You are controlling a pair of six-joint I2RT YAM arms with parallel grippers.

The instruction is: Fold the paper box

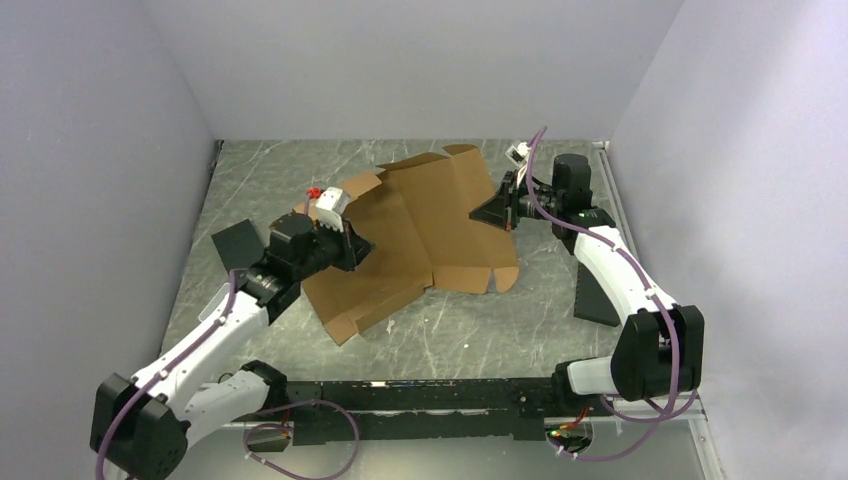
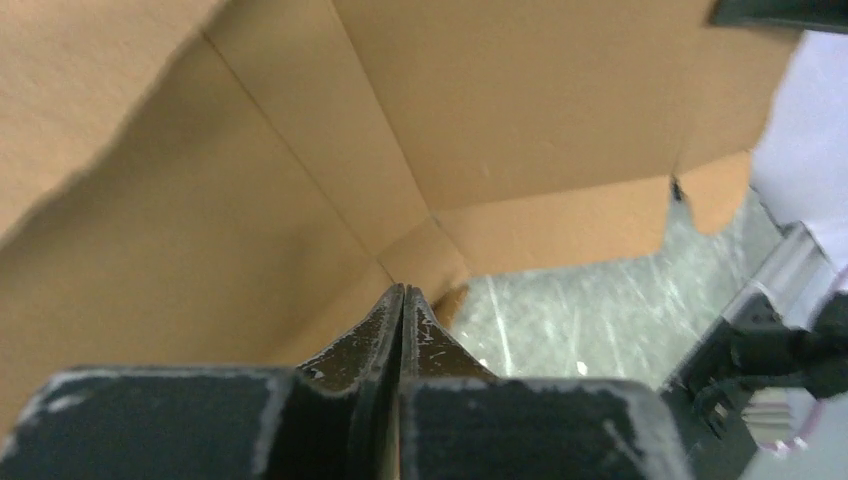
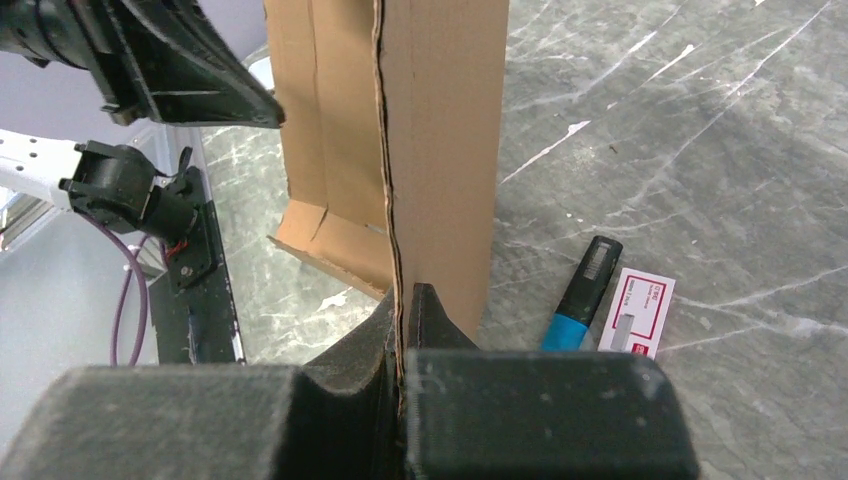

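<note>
The paper box (image 1: 430, 220) is a brown corrugated sheet with creased flaps, lying mid-table with its right side raised. My right gripper (image 1: 500, 212) is shut on that raised right edge. In the right wrist view the cardboard (image 3: 440, 150) stands edge-on and runs down between the fingers of the right gripper (image 3: 403, 300). My left gripper (image 1: 352, 245) is over the sheet's left part. In the left wrist view the left gripper (image 2: 403, 292) is shut, nothing shows between the fingers, and the tips are close to a fold of the cardboard (image 2: 300, 150).
A black pad (image 1: 240, 245) lies left of the sheet and a second black pad (image 1: 597, 295) lies right of it by the right arm. A black marker with a blue band (image 3: 583, 295) and a white card with red print (image 3: 635, 312) lie on the grey table (image 1: 470, 330).
</note>
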